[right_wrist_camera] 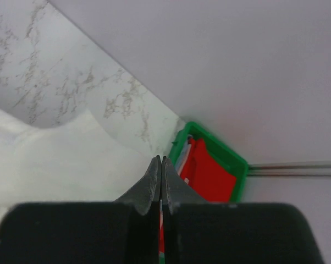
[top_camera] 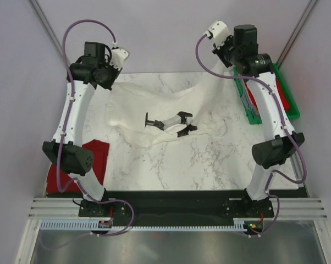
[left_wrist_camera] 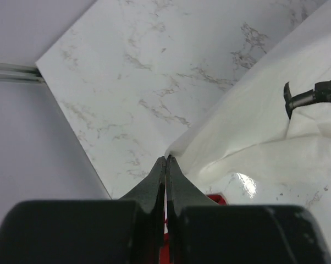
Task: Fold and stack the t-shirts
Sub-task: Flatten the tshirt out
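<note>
left hand [left_wrist_camera: 166, 159] clamped on white t-shirt [left_wrist_camera: 253, 121] edge, right hand [right_wrist_camera: 159, 159] clamped on its other edge

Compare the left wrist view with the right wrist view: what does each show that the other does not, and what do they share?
Only the left wrist: the dark print on the shirt, and the left gripper shut on the shirt's edge. Only the right wrist: the green tray with red cloth in it, and the right gripper, shut on the shirt too. Both: the white shirt and the marble table.
</note>
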You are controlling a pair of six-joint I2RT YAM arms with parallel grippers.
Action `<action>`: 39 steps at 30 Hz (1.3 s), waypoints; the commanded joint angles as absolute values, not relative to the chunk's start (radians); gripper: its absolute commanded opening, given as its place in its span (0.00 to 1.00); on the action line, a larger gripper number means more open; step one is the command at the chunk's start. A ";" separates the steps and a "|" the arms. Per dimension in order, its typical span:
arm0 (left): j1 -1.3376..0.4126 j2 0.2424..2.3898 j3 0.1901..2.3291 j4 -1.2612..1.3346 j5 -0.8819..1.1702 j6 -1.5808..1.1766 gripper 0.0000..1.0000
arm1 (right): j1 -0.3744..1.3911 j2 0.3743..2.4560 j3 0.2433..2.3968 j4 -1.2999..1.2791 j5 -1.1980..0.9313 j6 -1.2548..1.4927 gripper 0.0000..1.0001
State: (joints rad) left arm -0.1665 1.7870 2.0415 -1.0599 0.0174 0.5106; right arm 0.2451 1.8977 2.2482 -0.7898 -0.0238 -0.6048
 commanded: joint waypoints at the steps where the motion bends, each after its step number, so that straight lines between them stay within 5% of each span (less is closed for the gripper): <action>1: -0.158 1.623 2.095 -1.072 0.015 0.542 0.02 | 0.250 1.735 2.306 -0.715 0.121 -0.637 0.00; 23: -0.146 1.062 2.091 -1.078 -0.117 0.509 0.02 | 0.249 1.123 2.244 -0.755 0.123 -0.652 0.00; 39: -0.144 1.115 2.177 -0.985 -0.190 0.653 0.02 | 0.248 1.175 2.335 -0.589 0.141 -0.808 0.00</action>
